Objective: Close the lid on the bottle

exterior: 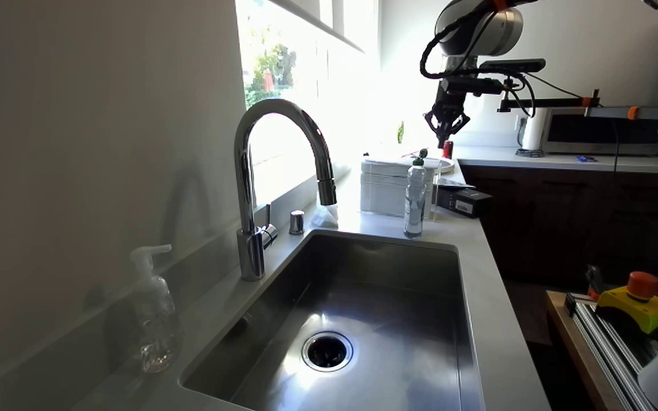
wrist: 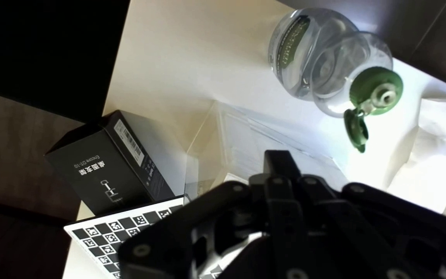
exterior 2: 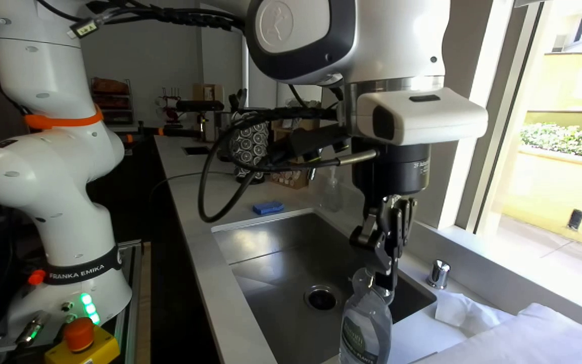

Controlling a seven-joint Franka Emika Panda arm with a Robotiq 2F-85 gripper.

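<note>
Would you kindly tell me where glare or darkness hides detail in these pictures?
In an exterior view, the window is mostly washed out and glare marks the sink; in the wrist view, the counter beside the green cap is blown white, the gripper nearly black.

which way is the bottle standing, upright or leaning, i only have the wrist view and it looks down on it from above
Observer: Upright. In an exterior view, seen from the side, the bottle stands straight up on the counter.
Operator: good, is there anything tall by the sink that my view misses
Observer: Yes. In an exterior view, a tall arched faucet rises on the side of the sink toward the window, well apart from the fingers.
</note>
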